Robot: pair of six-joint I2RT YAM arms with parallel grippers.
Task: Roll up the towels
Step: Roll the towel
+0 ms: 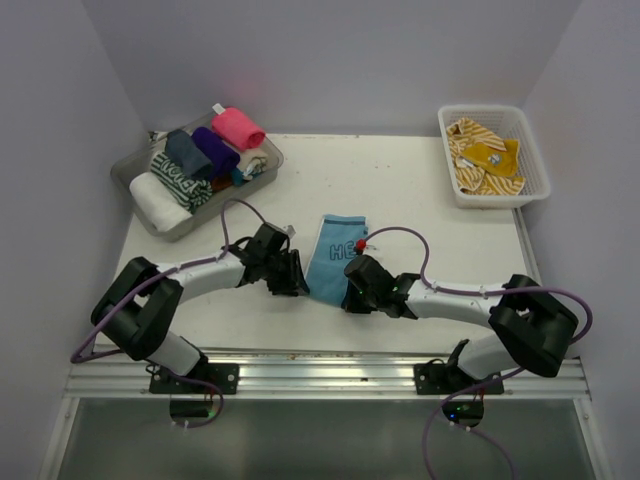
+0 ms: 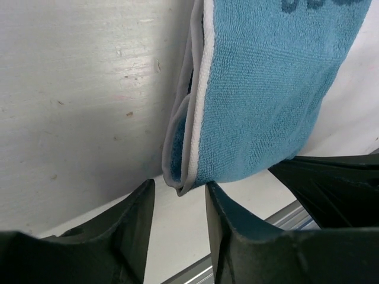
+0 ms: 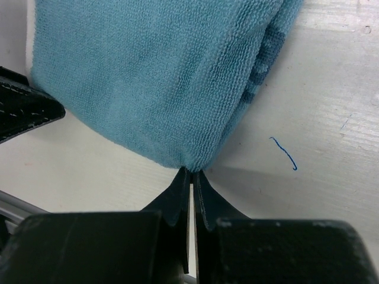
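Observation:
A light blue towel [image 1: 334,258] with dark lettering lies folded lengthwise at the table's middle, between my two grippers. My left gripper [image 1: 292,280] is open, its fingers either side of the towel's near left corner [image 2: 180,183] without holding it. My right gripper [image 1: 352,293] is shut on the towel's near right corner [image 3: 190,167], pinching a tip of the cloth [image 3: 154,77]. A hot pink rolled towel [image 1: 238,127] and several other rolled towels sit in the clear tray. Mustard-yellow striped towels [image 1: 485,155] lie in the white basket.
The clear plastic tray [image 1: 135,172] stands at the back left. The white lattice basket [image 1: 535,160] stands at the back right. A metal rail [image 1: 330,372] runs along the table's near edge. A short blue thread [image 3: 284,152] lies on the table.

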